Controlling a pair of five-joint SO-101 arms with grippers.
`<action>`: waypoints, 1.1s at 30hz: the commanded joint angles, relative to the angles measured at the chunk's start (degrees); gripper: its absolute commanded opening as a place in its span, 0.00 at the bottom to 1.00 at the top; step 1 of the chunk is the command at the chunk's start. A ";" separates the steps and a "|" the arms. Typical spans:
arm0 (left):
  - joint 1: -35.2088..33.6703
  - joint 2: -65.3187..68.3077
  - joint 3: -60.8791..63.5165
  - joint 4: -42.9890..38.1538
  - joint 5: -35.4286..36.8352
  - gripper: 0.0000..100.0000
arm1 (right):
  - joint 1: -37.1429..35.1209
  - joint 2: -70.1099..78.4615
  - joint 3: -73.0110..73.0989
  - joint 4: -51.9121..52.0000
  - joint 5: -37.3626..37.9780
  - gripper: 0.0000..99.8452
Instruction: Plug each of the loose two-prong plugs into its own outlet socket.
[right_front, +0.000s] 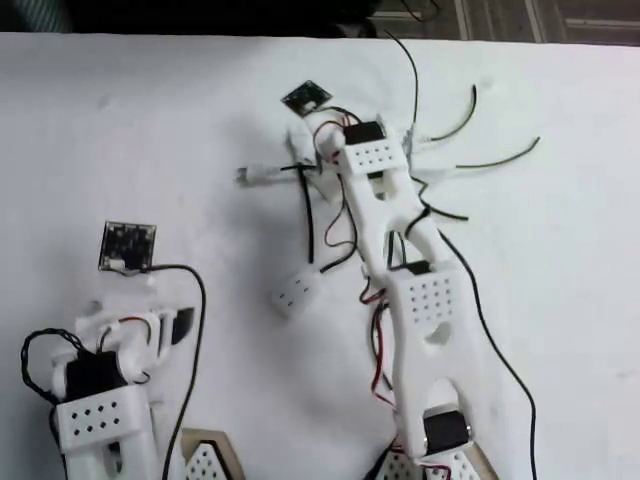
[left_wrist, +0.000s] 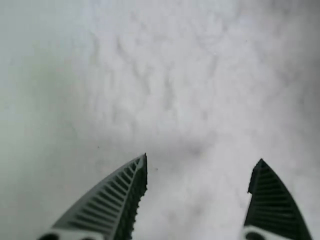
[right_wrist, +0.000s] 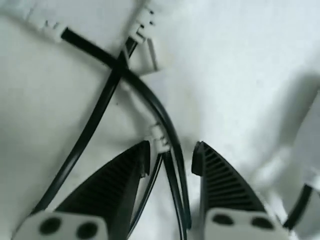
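My rig sits on what looks like a small robotics lab bench.

I work over a table (right_front: 560, 300) draped in a crumpled white cloth. On it are two white 3D-printed arms, the right arm (right_front: 425, 300) and the left arm (right_front: 100, 410), with black servos (right_front: 445, 430) and red wiring (right_front: 380, 340) left bare. Bare circuit boards are mounted on the arms, one on each, and on the cloth lie loose plug leads (right_front: 309, 220) and stray thin wires (right_front: 495, 160).
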 joint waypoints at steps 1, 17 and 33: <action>-0.31 -0.92 -0.18 -0.26 -0.18 0.32 | 0.57 2.77 -7.12 1.36 -0.44 0.14; -0.31 -1.10 0.44 -0.62 -0.26 0.32 | 2.86 4.62 -39.30 27.38 -0.44 0.02; -0.31 -1.10 0.44 -0.70 -0.26 0.32 | 13.41 -40.13 14.95 27.12 10.11 0.02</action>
